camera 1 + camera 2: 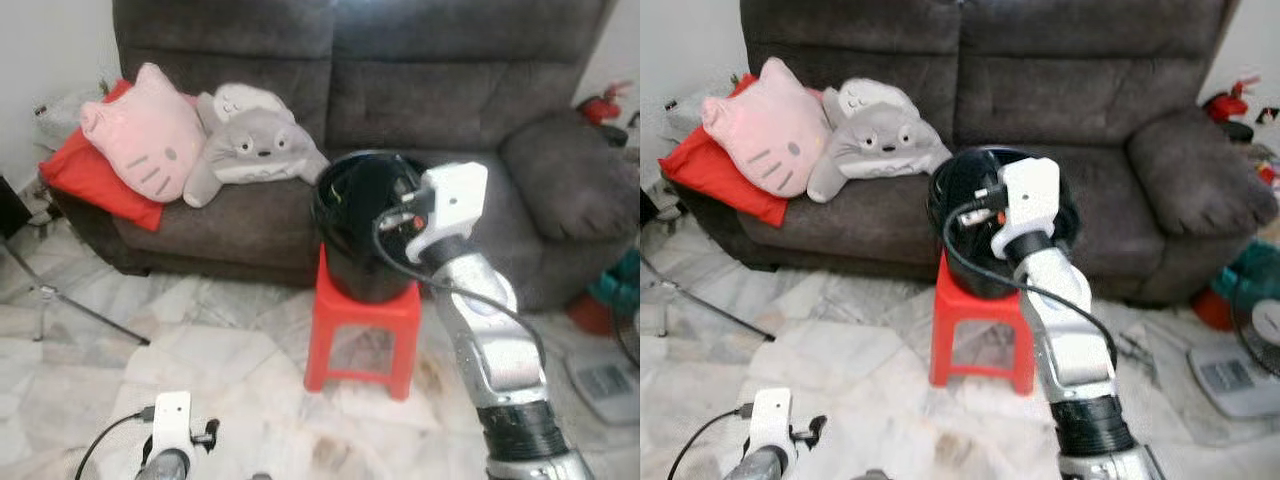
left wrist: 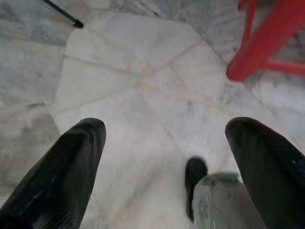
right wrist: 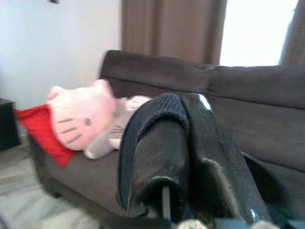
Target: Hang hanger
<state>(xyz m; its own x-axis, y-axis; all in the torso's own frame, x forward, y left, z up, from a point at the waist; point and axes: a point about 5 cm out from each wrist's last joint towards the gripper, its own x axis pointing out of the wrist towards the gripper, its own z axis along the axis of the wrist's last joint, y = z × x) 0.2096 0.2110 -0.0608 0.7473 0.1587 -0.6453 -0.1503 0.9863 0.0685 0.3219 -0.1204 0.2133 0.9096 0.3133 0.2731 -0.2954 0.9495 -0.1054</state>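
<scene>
My right arm (image 1: 490,340) reaches forward over a black bucket (image 1: 345,230) that stands on a red plastic stool (image 1: 362,312) in front of the sofa. Its white wrist mount (image 1: 452,200) hides the fingers in the eye views. In the right wrist view the right gripper (image 3: 183,102) is raised toward the sofa, its two black fingers close together and shut on a dark blue ribbed fabric piece (image 3: 143,117) that wraps over one fingertip. My left gripper (image 2: 164,129) hangs low over the marble floor, open with nothing between its fingers.
A dark grey sofa (image 1: 420,110) fills the back, with a pink cat cushion (image 1: 145,135), a grey plush (image 1: 255,140) and a red cushion (image 1: 85,175) at its left end. A tripod leg (image 1: 85,312) crosses the floor left; a white scale (image 1: 605,382) lies right.
</scene>
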